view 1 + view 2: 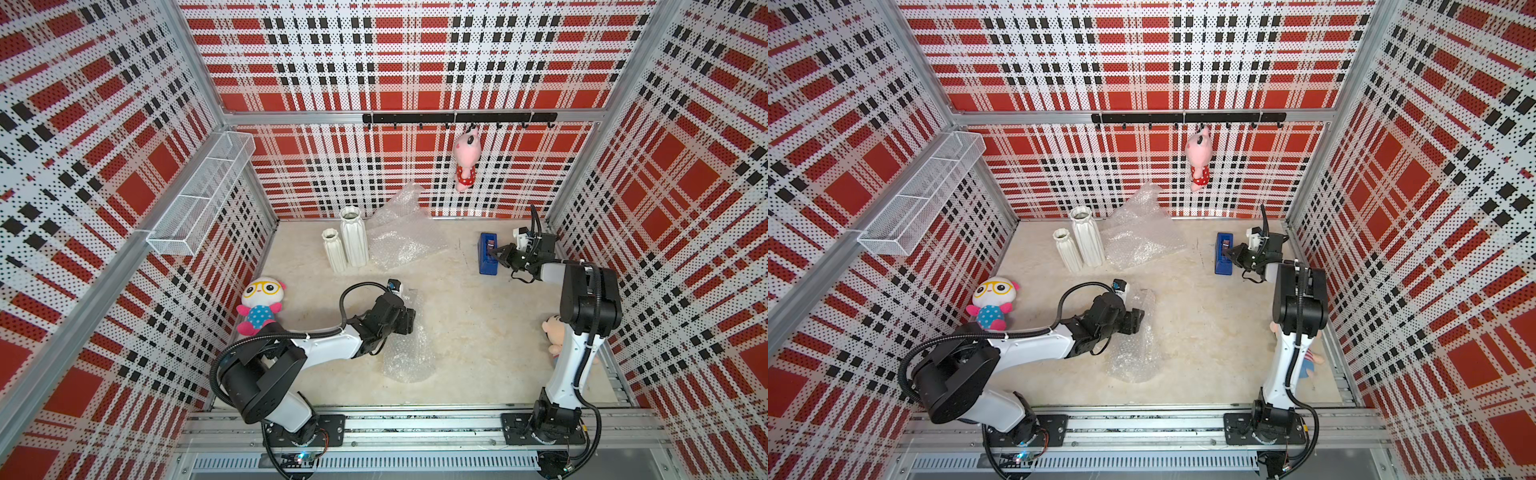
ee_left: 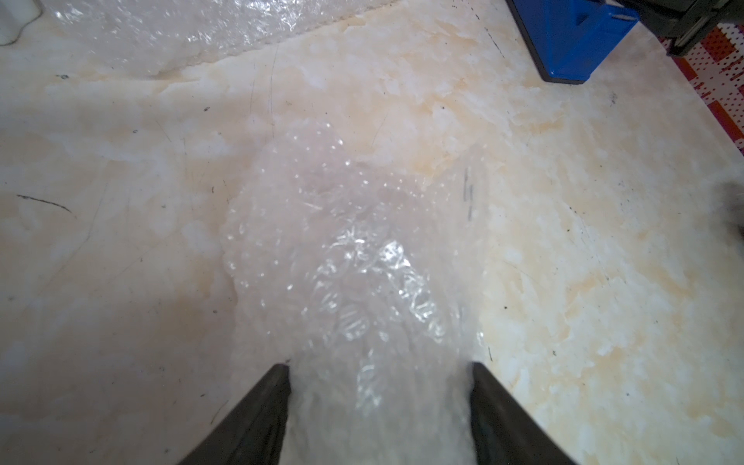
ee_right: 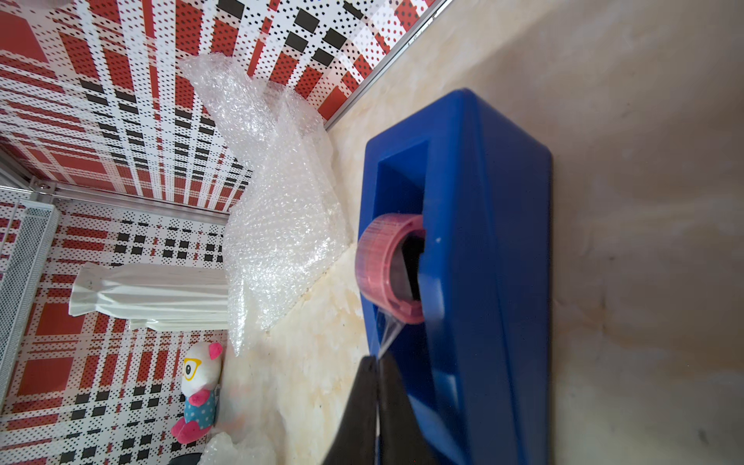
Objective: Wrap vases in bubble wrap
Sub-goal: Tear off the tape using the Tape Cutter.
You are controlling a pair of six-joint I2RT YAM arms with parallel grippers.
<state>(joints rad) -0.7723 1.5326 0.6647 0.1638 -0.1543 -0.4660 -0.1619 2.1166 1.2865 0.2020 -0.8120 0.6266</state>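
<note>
**One bundle rolled, two vases still bare**

On the bench point(image 1: 478, 332), the loose bubble wrap point(image 1: 405, 241) lies heaped against the back wall, unused. Nearer the middle lies a wrapped bundle point(image 1: 409, 353), a rolled tube of bubble wrap. Presumably the glass vase is inside, though it cannot be made out, and the roll looks untaped. The taller white ribbed vase point(image 1: 354, 237) and the short white ribbed vase point(image 1: 334, 250) stand upright just beside the loose sheets, unwrapped. So roughly a third seems done.

The left claw point(image 2: 379, 365) straddles the bundle, its jaws wide apart, one on each side. The right claw point(image 3: 376, 362), at the blue tape dispenser point(image 1: 488, 253), is pinched together on the free end of the tape point(image 3: 388, 330).
</note>
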